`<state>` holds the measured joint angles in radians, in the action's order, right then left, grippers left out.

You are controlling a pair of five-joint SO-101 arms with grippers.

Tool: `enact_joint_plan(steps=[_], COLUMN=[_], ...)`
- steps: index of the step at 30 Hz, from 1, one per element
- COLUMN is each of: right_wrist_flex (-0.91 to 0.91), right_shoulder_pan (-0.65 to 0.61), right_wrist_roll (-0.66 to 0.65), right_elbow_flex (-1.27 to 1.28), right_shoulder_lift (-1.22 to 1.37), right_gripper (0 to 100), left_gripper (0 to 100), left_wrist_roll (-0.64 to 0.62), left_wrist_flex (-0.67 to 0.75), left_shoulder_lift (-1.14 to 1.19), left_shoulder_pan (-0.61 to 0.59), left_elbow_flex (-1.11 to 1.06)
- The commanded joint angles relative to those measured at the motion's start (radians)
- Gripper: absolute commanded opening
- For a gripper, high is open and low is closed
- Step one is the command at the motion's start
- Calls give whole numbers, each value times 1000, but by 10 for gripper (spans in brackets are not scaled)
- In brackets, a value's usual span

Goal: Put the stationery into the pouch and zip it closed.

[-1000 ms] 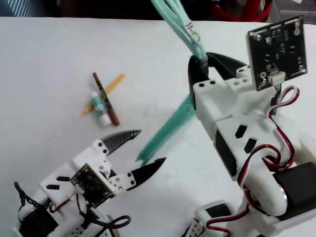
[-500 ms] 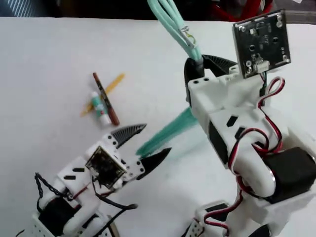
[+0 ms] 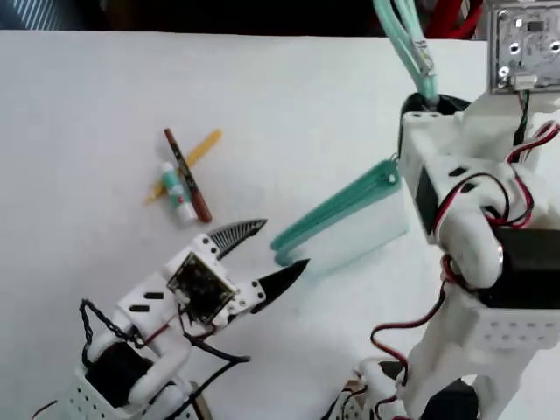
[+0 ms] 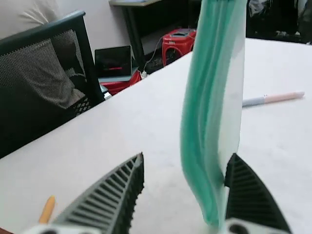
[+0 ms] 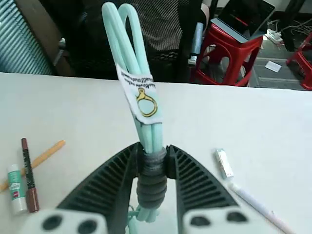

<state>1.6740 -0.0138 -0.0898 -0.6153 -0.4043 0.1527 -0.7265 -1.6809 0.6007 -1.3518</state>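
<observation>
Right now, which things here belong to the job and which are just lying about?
Job: pouch, its cord, right gripper, left gripper.
Lying about: brown pen, yellow pencil, glue stick, white pen, small white tube, black chair, laptop, red stool.

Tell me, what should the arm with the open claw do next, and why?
Probably close the left gripper on the pouch's lower end. That end sits between its open fingers, while the right gripper grips only the cord, so the pouch is held at one end. The brown pencil, yellow pencil and glue stick lie on the table.
</observation>
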Motion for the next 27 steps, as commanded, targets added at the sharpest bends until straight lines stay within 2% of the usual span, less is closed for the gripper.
enact_joint_plan(steps=[1, 7, 13, 17, 22, 24, 27], right_wrist_flex=[15, 16, 12, 10, -24, -54, -108], right_shoulder_pan=[36, 22, 22, 27, 38, 81, 140], right_wrist_roll=[-11, -9, -5, -9, -9, -9, -9], right_elbow_flex=[12, 114, 152, 157, 178, 215, 302], right_shoulder_lift=[18, 19, 13, 13, 24, 22, 24], right_gripper=[18, 18, 18, 18, 18, 18, 18], left_gripper=[268, 267, 267, 271, 272, 272, 272], left_wrist_roll=[-11, -17, -17, -44, -60, -58, -57], left_wrist_flex=[86, 167, 394, 410, 411, 414, 500], left_shoulder_lift=[-2, 33, 377, 564, 653, 688, 754], left_shoulder_pan=[19, 94, 41, 1, 91, 114, 131], left_elbow_flex=[-2, -3, 63, 164, 183, 173, 160])
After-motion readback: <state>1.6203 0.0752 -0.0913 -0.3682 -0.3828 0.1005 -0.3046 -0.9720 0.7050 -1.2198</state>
